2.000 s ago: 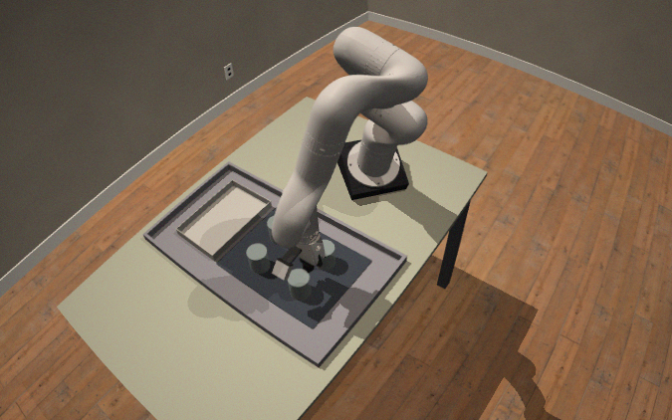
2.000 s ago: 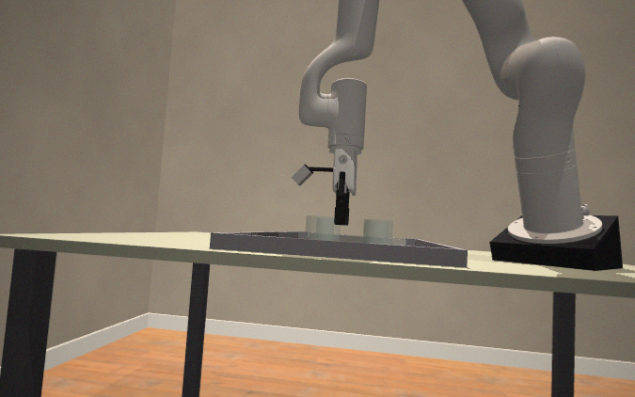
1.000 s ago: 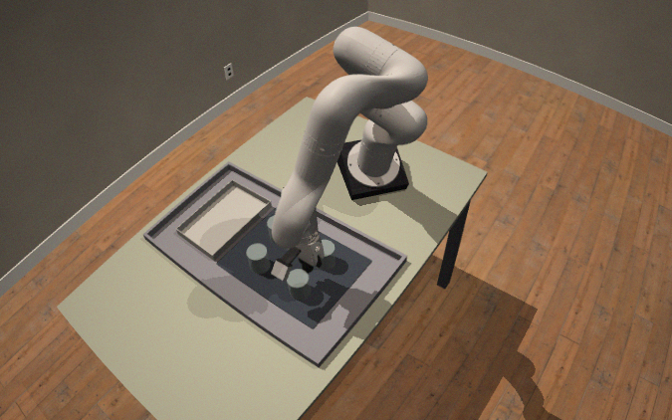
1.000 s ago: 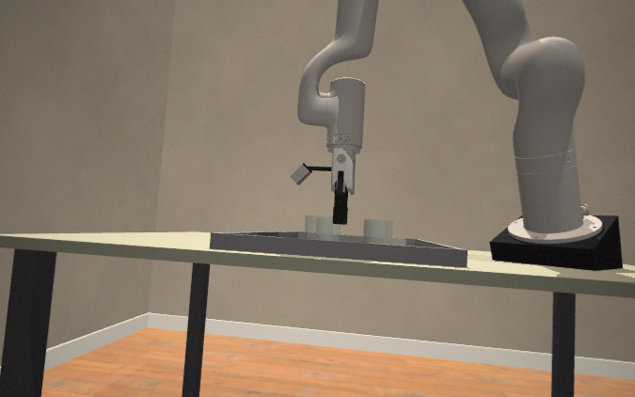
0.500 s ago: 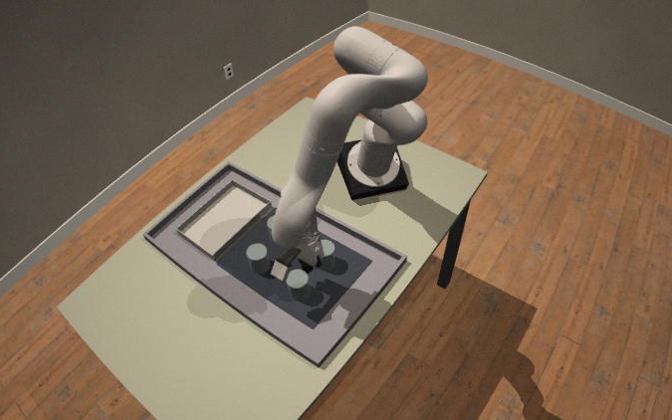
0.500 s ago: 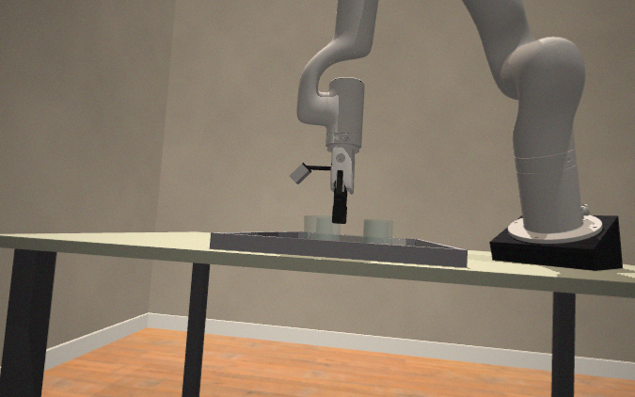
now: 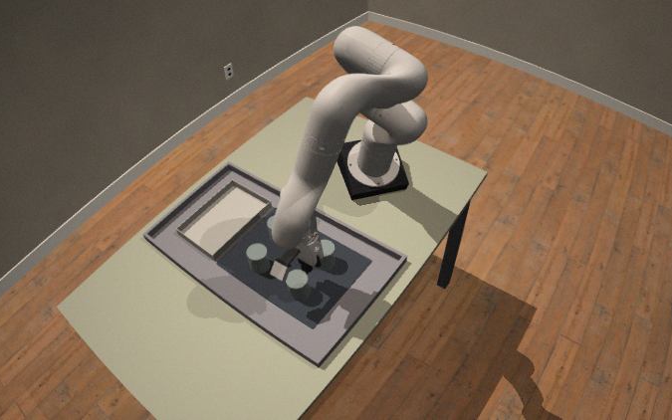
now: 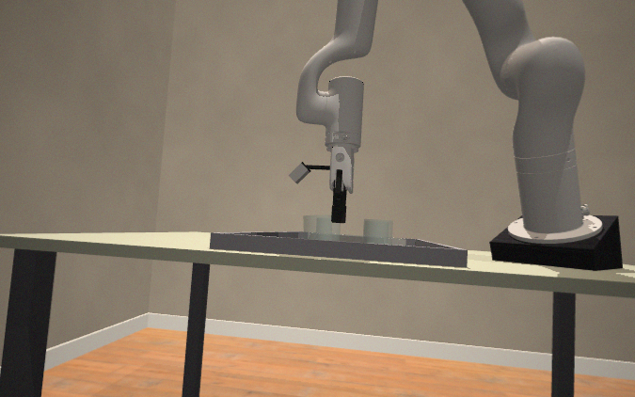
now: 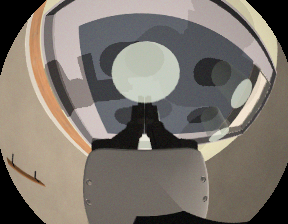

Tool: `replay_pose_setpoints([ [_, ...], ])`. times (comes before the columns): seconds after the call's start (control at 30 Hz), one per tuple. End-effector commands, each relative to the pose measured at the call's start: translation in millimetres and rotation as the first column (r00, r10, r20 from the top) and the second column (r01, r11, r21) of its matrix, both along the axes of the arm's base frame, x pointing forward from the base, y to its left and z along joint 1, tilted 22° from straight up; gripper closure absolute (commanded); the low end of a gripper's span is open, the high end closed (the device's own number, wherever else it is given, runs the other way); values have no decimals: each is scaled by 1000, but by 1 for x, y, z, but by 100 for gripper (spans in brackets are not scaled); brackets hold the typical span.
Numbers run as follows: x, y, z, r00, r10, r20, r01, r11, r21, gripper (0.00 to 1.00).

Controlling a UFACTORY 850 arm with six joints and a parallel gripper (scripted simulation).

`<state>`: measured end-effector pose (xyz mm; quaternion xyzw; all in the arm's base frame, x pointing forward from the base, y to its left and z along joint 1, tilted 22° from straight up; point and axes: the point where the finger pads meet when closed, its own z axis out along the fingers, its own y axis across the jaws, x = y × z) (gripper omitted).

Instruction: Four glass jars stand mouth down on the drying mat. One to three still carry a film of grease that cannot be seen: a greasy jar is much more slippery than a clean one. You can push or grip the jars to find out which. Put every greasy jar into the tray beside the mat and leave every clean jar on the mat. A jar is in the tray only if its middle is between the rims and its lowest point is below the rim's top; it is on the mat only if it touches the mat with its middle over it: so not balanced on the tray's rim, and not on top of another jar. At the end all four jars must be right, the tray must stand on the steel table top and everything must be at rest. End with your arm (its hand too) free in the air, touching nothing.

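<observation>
Four pale glass jars stand mouth down on the dark drying mat (image 7: 254,282) (image 9: 95,40). One jar (image 7: 297,279) (image 9: 145,70) is nearest the fingers, just in front of them. A second jar (image 7: 256,252) (image 9: 241,93) stands on the tray side, and a third jar (image 7: 271,223) (image 9: 218,134) is partly behind the arm. The fourth jar (image 7: 327,248) stands behind the gripper and is mostly hidden in the wrist view. The cream tray (image 7: 238,201) (image 9: 259,90) lies beside the mat without a jar. My gripper (image 7: 308,265) (image 8: 339,221) (image 9: 144,103) is shut and empty, its tips near jar-top height.
The grey steel table top (image 7: 275,316) has a raised rim (image 8: 334,250) around it and carries mat and tray. The robot base (image 7: 374,169) (image 8: 556,246) stands behind it. The wrist camera (image 7: 278,270) (image 8: 299,172) sticks out from the gripper above the mat, between two jars in the top view.
</observation>
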<state>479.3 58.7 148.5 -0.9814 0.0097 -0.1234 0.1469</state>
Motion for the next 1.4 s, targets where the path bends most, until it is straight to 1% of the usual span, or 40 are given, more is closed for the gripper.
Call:
replay_pose_setpoints([
  [0.0,1,0,1,1000,0,2,0,1000,0,100],
  [1.1,4,-1,5,1000,0,2,0,1000,0,100],
  [1.37,-9,1,-2,1000,0,2,0,1000,0,100],
])
